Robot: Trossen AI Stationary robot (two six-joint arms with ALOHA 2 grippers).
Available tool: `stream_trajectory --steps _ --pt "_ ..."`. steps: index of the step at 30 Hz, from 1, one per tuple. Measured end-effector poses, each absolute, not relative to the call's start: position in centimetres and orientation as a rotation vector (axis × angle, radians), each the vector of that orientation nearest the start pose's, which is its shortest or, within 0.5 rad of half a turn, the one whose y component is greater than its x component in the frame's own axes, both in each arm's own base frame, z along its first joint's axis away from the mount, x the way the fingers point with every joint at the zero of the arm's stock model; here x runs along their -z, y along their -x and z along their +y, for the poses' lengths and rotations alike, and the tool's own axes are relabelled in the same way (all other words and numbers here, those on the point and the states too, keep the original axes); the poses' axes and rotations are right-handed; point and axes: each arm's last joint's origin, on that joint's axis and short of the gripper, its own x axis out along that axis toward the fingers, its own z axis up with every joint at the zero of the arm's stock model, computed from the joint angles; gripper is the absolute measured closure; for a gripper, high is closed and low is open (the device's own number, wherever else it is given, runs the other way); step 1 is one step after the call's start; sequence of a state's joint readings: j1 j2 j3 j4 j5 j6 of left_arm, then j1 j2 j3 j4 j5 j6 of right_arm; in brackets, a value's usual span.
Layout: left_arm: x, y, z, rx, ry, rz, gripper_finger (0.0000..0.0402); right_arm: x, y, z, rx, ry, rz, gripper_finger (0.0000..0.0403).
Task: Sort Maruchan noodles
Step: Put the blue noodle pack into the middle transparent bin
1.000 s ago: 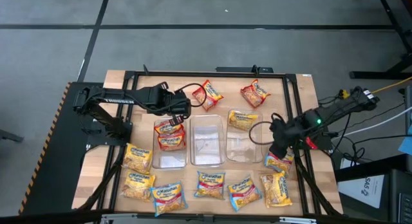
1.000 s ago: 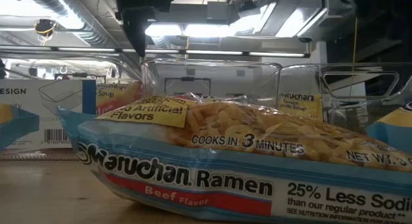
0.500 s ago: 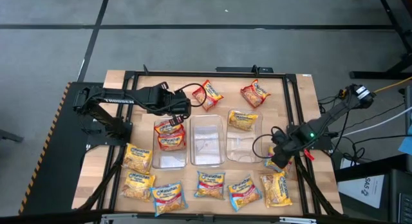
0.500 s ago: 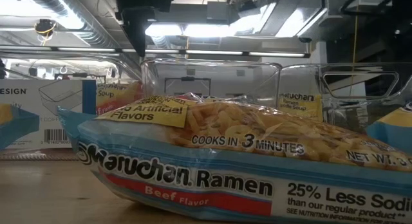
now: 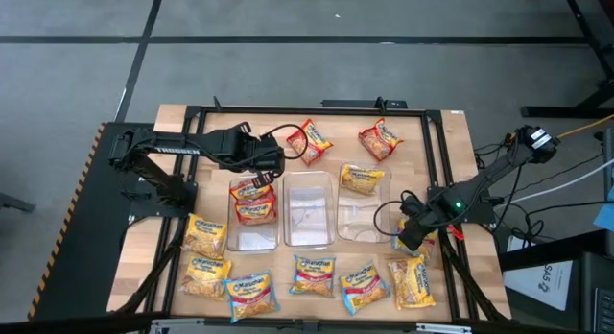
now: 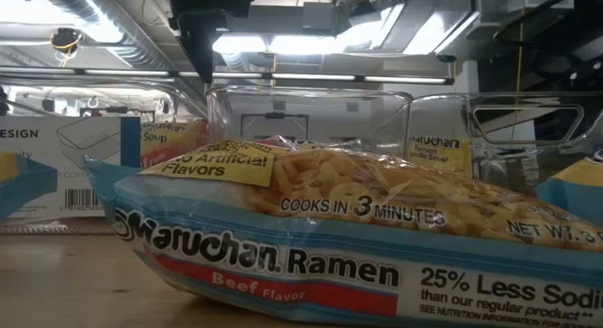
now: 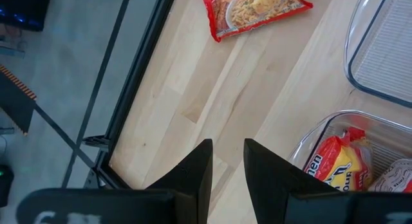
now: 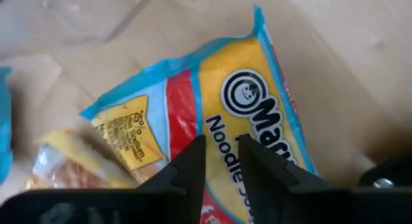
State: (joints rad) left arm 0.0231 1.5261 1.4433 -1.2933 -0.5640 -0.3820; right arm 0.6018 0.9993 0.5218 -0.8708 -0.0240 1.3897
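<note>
three clear bins (image 5: 309,211), twelve noodle packets (image 5: 313,275); my right gripper (image 8: 221,161) narrowly parted over a blue packet (image 8: 251,114), my left gripper (image 7: 226,165) likewise, empty.

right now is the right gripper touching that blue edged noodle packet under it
Cannot tell. The right wrist view shows the right gripper directly over the blue-edged packet, but neither contact nor a gap shows plainly.

Three clear bins (image 5: 309,211) stand side by side at table centre. The left gripper (image 5: 272,165) hovers at the left bin's far end. The right gripper (image 5: 407,234) is directly over a blue-edged ramen packet (image 5: 423,240).
</note>
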Motion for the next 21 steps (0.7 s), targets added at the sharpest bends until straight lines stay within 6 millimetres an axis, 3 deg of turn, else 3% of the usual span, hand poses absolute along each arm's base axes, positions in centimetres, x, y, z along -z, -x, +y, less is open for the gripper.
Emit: stream_trajectory --steps 7,13,18,21 --pt "-31.6 -27.5 2.2 -0.731 -0.057 1.217 0.0319 -16.4 -11.6 7.9 0.559 -0.844 1.320 0.0311" --pt "-31.7 -27.5 2.2 -0.739 -0.064 1.211 0.0319 -16.7 -11.9 8.0 0.539 -0.813 1.279 0.0391" --pt "-31.7 -27.5 2.3 -0.769 -0.092 1.197 0.0319 -17.6 -12.4 8.2 0.530 -0.797 1.242 0.0400" --pt "-31.7 -27.5 2.3 -0.770 -0.094 1.197 0.0319 -19.4 -12.9 8.5 0.506 -0.801 1.208 0.0400"
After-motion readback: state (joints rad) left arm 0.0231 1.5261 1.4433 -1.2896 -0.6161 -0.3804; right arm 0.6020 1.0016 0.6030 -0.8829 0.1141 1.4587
